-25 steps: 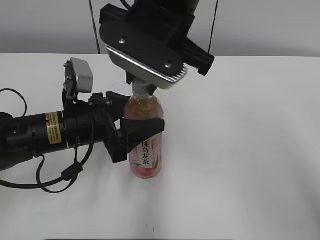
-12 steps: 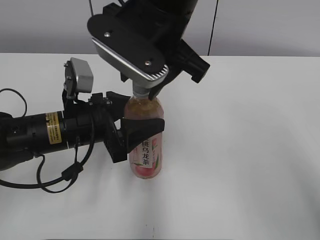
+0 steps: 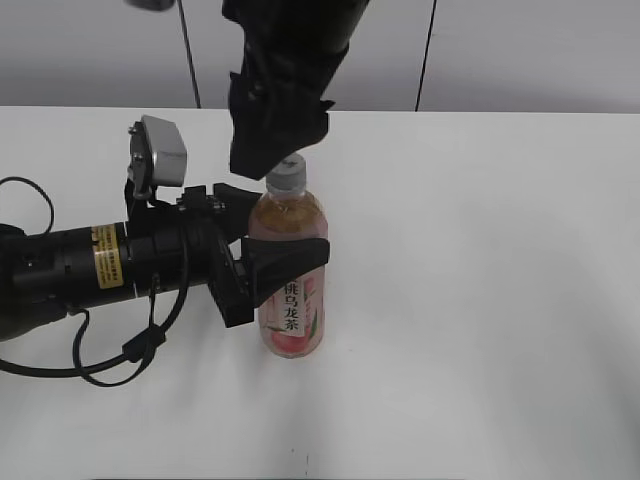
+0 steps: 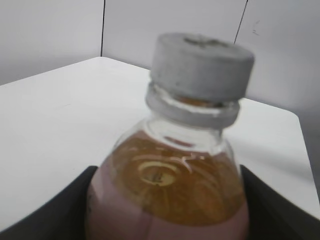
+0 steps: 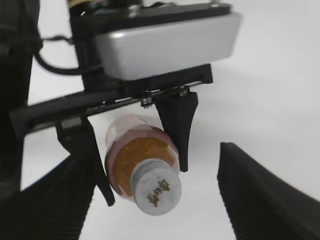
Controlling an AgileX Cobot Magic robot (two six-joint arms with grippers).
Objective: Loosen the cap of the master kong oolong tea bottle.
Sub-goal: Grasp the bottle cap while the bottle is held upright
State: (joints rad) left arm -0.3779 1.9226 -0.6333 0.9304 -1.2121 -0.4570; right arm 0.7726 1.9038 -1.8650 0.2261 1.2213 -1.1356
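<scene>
The master kong oolong tea bottle [image 3: 291,300] stands upright on the white table. My left gripper [image 3: 287,258] reaches in from the left and is shut on its body just below the shoulder. In the left wrist view the bottle [image 4: 165,185] fills the space between the jaws [image 4: 165,220]. The white cap [image 3: 287,174] sits on the neck and also shows in both wrist views [image 4: 201,65] [image 5: 155,191]. My right gripper [image 3: 276,152] hangs from above. Its jaws [image 5: 150,220] are open, just above the cap, and do not touch it.
The white table [image 3: 480,300] runs to a grey wall at the back. The left arm's black body with cables [image 3: 70,270] lies across the left side. Its wrist camera [image 3: 160,150] sticks up beside the bottle.
My right gripper has turned about its axis above the cap and its jaws now stand off the cap, which shows in full. The bottle and left gripper have not moved.
</scene>
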